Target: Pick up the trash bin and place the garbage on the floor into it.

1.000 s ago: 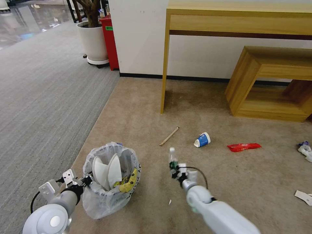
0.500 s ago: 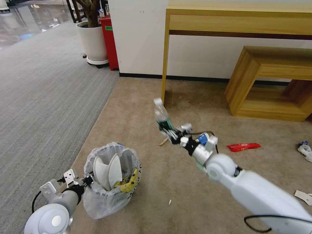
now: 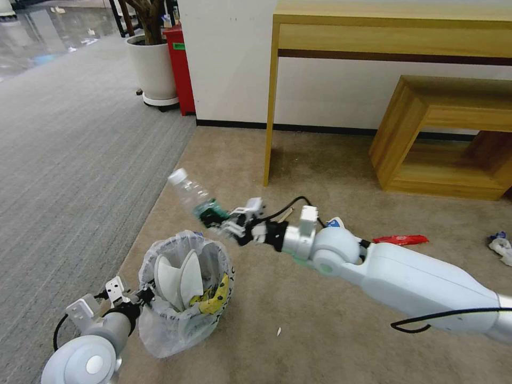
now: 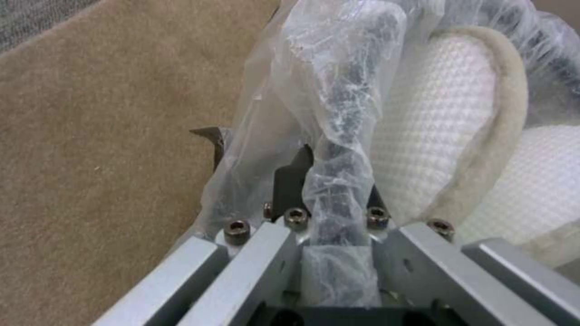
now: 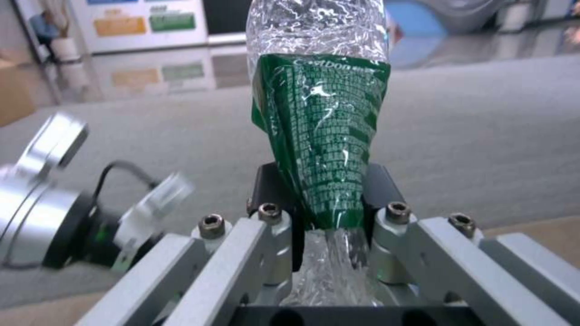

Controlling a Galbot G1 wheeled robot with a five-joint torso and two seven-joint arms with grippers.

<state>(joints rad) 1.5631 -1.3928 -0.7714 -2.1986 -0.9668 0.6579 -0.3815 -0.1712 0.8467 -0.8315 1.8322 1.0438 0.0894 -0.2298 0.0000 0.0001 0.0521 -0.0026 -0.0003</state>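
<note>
While right hand [image 3: 226, 224] clamps bottle [image 3: 193, 196] | left hand [image 4: 329, 181] pinches trash bin [image 3: 184, 290] rim

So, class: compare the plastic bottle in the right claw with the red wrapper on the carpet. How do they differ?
The plastic bottle is clear with a green label; the red wrapper is opaque red. The bottle is held off the floor, tilted, above the trash bin, clamped by the right claw; the wrapper lies flat on the carpet. Both are litter outside the bin.

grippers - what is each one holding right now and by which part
The right gripper holds the plastic bottle by its crushed lower end, at the green label. The left gripper clamps the bag-covered rim of the trash bin.
</note>
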